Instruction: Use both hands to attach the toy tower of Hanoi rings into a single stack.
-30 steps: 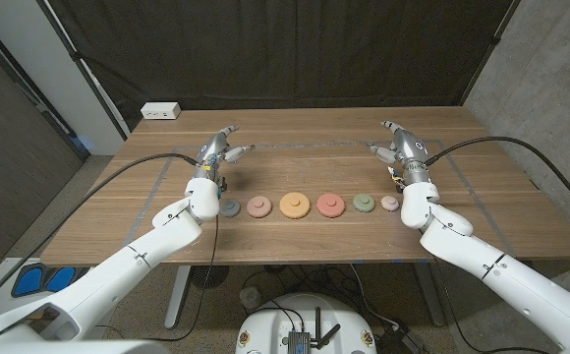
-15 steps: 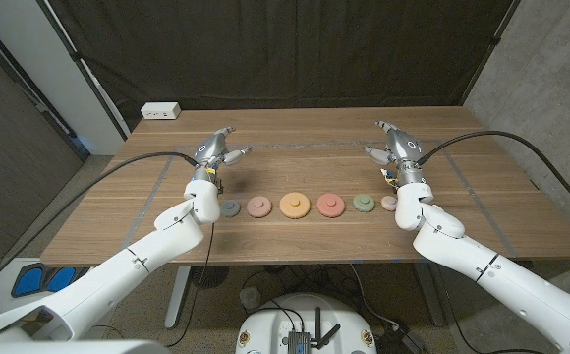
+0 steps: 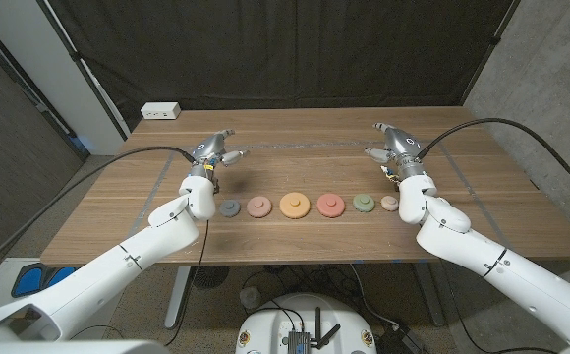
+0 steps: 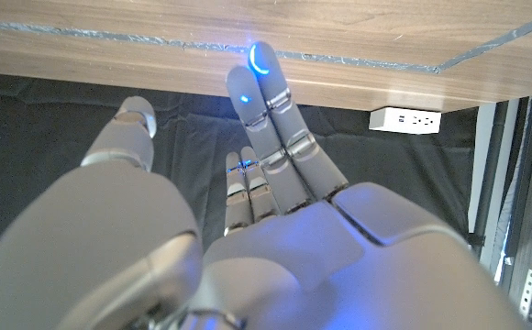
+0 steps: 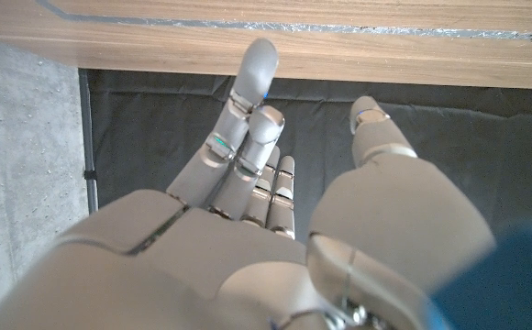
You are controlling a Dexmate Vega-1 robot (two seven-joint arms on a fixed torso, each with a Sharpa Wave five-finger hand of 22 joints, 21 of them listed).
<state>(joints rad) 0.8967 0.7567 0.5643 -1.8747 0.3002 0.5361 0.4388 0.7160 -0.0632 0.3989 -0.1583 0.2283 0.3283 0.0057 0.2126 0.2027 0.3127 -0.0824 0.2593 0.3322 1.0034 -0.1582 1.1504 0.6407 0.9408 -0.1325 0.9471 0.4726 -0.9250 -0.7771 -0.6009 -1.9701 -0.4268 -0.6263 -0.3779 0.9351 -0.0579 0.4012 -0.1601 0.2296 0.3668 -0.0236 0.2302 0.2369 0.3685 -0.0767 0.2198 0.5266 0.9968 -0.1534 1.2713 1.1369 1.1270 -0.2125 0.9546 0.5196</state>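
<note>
Rings: six in a row on table; left hand spread, empty; right hand spread, empty.

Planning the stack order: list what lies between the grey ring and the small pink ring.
Head view: between grey ring and small pink ring lie pink, orange, red and green.

My right arm is just beside the pink ring; ring pegs are too small to tell.

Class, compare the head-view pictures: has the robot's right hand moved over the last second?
Yes, slightly. The right hand has drifted toward the table's middle, judged against the pink ring, which has stayed put.
</note>
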